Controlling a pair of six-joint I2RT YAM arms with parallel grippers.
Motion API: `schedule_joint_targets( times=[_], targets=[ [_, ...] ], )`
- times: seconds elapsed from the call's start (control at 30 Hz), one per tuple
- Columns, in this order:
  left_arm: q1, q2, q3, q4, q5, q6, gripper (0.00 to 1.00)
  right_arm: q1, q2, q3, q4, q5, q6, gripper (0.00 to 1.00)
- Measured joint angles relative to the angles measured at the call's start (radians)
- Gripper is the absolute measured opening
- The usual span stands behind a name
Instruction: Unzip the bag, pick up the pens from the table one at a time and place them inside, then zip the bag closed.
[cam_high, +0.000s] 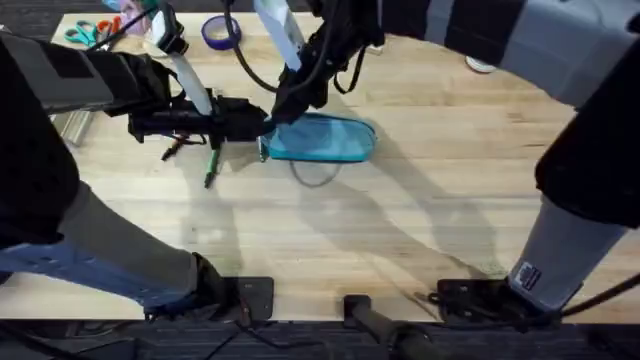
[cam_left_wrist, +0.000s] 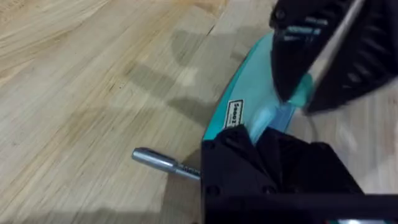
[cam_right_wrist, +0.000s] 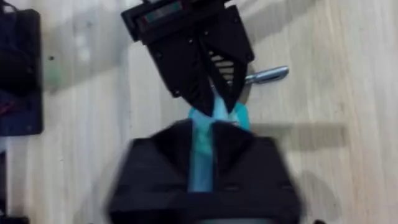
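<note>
The light blue bag (cam_high: 330, 140) lies on the table (cam_high: 400, 230), left of centre toward the back. My left gripper (cam_high: 255, 128) is shut on the bag's left end (cam_left_wrist: 239, 115). My right gripper (cam_high: 283, 108) comes down from the back and is opening at the bag's top edge (cam_right_wrist: 202, 149) close to the left gripper (cam_right_wrist: 217, 102). The right gripper (cam_left_wrist: 295, 93) is also visible in the left wrist view. A dark grey and silver pen (cam_left_wrist: 161, 163) lies right beside that end, partly under the grippers. A green pen (cam_high: 211, 168) and an orange pen (cam_high: 178, 150) lie just left of the bag.
Orange-and-teal scissors (cam_high: 90, 30) and a purple tape roll (cam_high: 220, 32) lie at the table's back left. A white object (cam_high: 480, 65) sits at the back right. Bare wood stretches in front of and to the right of the bag.
</note>
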Motion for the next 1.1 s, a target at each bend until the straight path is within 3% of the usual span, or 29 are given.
schedule_joint_targets(
  times=[0.17, 0.2, 0.6, 0.63, 0.8, 0.83, 1.1],
  targets=[
    [0.000, 0.000, 0.000, 0.000, 0.000, -0.002, 0.043, 0.001, -0.029, 0.002, -0.032, -0.002, 0.003, 0.894],
    [-0.001, 0.000, 0.000, 0.001, 0.000, -0.005, 0.043, 0.001, -0.033, 0.003, -0.039, 0.010, 0.003, 0.971],
    [-0.001, 0.000, 0.000, 0.002, 0.000, -0.014, 0.055, -0.016, -0.091, 0.044, -0.104, 0.203, 0.010, 0.996],
    [-0.001, 0.000, 0.000, 0.004, -0.001, -0.013, 0.123, -0.023, -0.110, 0.051, -0.105, 0.212, 0.010, 0.997],
    [-0.001, 0.000, 0.000, 0.009, -0.025, -0.016, 0.900, -0.062, -0.206, 0.076, -0.103, 0.231, 0.010, 0.997],
    [-0.001, 0.000, 0.000, 0.013, -0.029, -0.019, 0.967, -0.070, -0.224, 0.077, -0.104, 0.234, 0.010, 0.996],
    [-0.001, 0.000, 0.000, 0.056, -0.085, -0.022, 0.993, -0.121, -0.287, 0.079, -0.104, 0.241, 0.010, 0.997]
  ],
)
